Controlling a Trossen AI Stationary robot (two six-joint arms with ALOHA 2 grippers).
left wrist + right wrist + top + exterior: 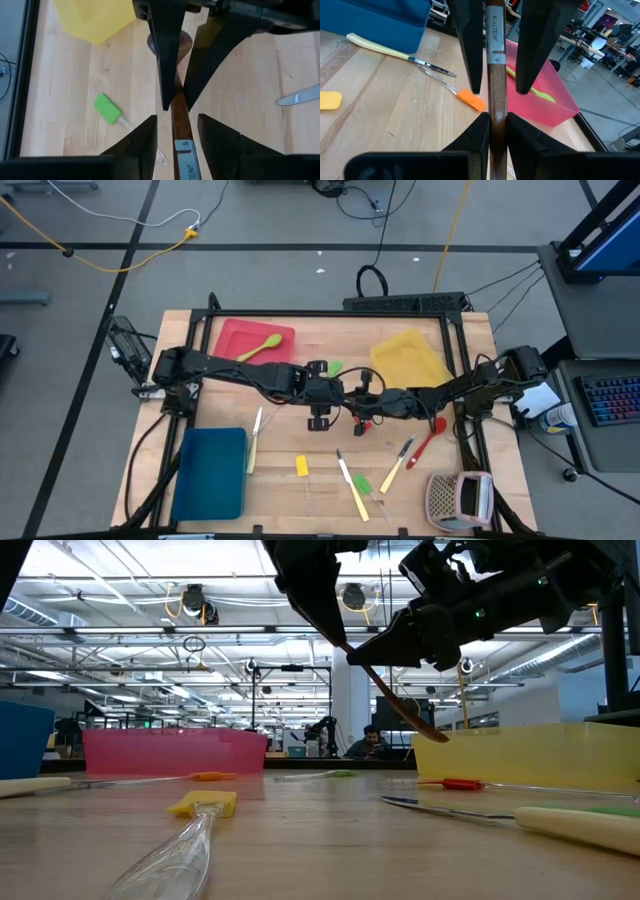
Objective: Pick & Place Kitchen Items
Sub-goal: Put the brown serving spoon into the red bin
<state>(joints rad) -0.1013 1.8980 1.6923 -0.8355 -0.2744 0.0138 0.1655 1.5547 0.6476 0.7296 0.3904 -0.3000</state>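
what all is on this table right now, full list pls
red tray: 1, red, far left
green spoon: 1, green, in red tray
yellow tray: 1, yellow, far right
blue tray: 1, blue, near left
perforated box: 1, pinkish-grey, near right corner
knives: at least 2, cream-handled, on bare wood
spatulas: at least 4, yellow, orange, two green, scattered
red spoon: 1, red, before yellow tray
brown spoon: 1, brown, mid-air
left gripper: open around spoon
right gripper: shut on spoon
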